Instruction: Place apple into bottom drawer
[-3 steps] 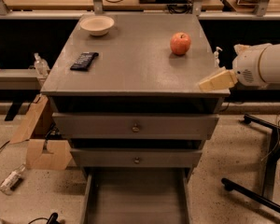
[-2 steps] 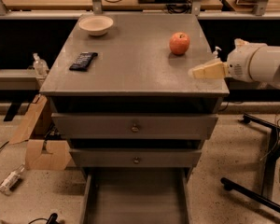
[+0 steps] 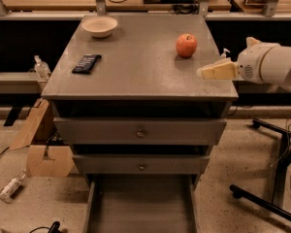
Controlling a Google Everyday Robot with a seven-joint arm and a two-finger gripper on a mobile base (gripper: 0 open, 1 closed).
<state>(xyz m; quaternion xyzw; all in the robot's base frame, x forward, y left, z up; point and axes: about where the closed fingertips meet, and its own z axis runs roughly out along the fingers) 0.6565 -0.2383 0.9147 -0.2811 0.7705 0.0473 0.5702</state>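
Observation:
The red-orange apple (image 3: 186, 45) sits on the top of the gray cabinet (image 3: 136, 72), toward its back right. The gripper (image 3: 203, 73), beige-fingered on a white arm (image 3: 271, 64), reaches in from the right and hovers over the cabinet's right edge, just in front and to the right of the apple, apart from it and holding nothing. The bottom drawer (image 3: 140, 203) is pulled out at the foot of the cabinet and its flat gray floor is bare.
A beige bowl (image 3: 100, 26) stands at the back left of the cabinet top and a dark flat packet (image 3: 86, 63) lies at its left. Two closed drawer fronts with knobs (image 3: 140, 132) sit above the open drawer. A cardboard box (image 3: 41, 149) and a bottle (image 3: 10, 187) lie on the floor at left; a black stand base (image 3: 271, 178) is at right.
The gripper has moved left and a little away from the camera, from the cabinet's right front corner toward the apple. The apple has not moved.

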